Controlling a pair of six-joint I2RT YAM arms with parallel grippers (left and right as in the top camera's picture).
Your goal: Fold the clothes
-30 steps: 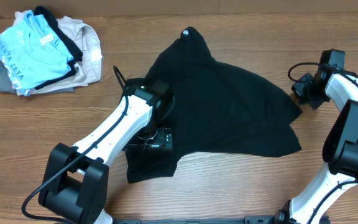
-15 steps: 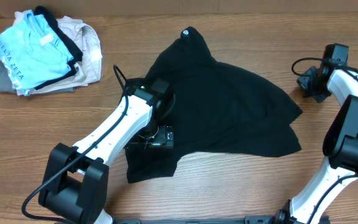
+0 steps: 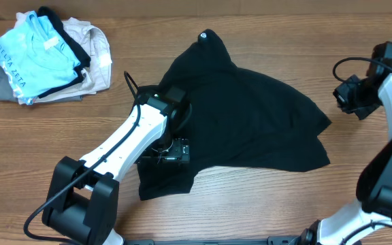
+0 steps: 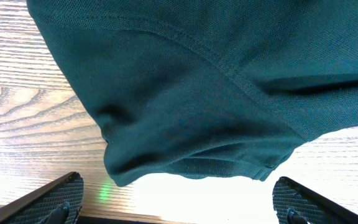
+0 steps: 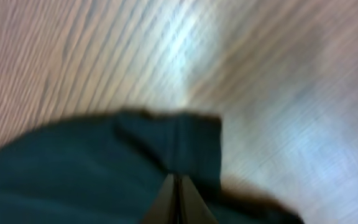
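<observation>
the black t-shirt (image 3: 250, 116) lies crumpled and unfolded in the middle of the overhead frame, on the wooden bench (image 3: 264, 211); it rises to a peak at the upper centre, where a small white tag (image 3: 203, 35) shows, and spreads down towards the lower right in a broad sheet with a pointed corner at the right; a narrower flap hangs to the lower left of centre.

the left arm (image 3: 124, 139) enters from the lower left corner and reaches up and right; the left tool (image 3: 173, 150) sits over the shirt's lower left part; its jaws stand wide, with nothing between them; in the left wrist view the two fingers (image 4: 55, 198) show only in the bottom corners, far apart, and a rounded fold of the dark cloth with a stitched seam fills the upper frame above a strip of bare wood.

the right tool (image 3: 349, 99) is at the right edge of the overhead frame, upper half, apart from the shirt's right side, over bare wood; its jaws are pressed together; the right wrist view is blurred, with dark cloth in the lower left behind the closed tips, and it does not show whether any cloth is pinched.

a pile of other clothes sits in the upper left corner: a light blue shirt (image 3: 29, 58) with lettering on top, a beige garment (image 3: 95, 49) to its right, a grey garment (image 3: 1, 80) at the left
</observation>
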